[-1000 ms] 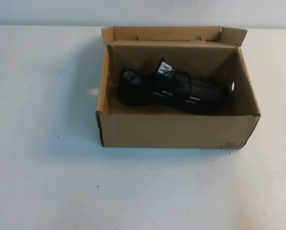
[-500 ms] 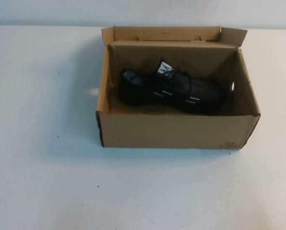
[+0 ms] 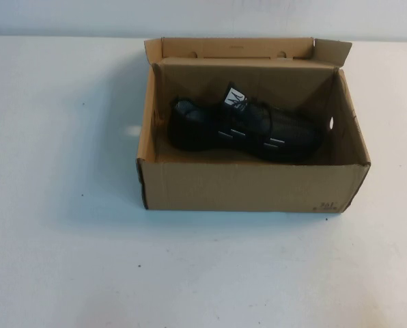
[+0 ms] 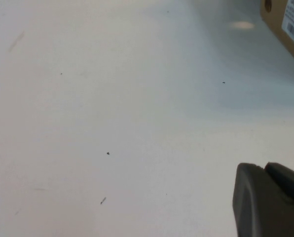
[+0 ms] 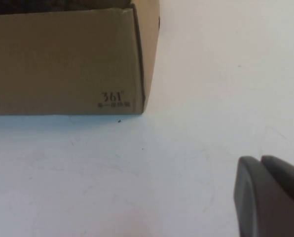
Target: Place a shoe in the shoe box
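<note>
I am starting from the left gripper (image 4: 270, 200): in its wrist view only a dark corner of it is showing above the white table (image 4: 112, 123), and it is shut, gripping nothing. It is hanging near a corner of the shoe box (image 4: 287, 24), apart from the cardboard, and it is not appearing in the high view. The right gripper (image 5: 270, 195) is in the same situation; I am seeing only a dark edge of it, near the printed front corner of the shoe box (image 5: 63, 59), not touching it, and it is also shut on nothing.

Going outward to the box, the shoe (image 3: 244, 130) is lying inside the shoe box (image 3: 251, 184), on the floor of it, heel toward the box's left wall and toe toward the right wall with the small round hole. The flaps are standing upright.

I am judging the task as done. If the shoe needs moving again, I am expecting it to be light, with a soft knit upper that gives way and a stiffer ridged sole; I would take hold at the heel collar or across the laced middle.

I am counting one shoe, one box and two grippers.
</note>
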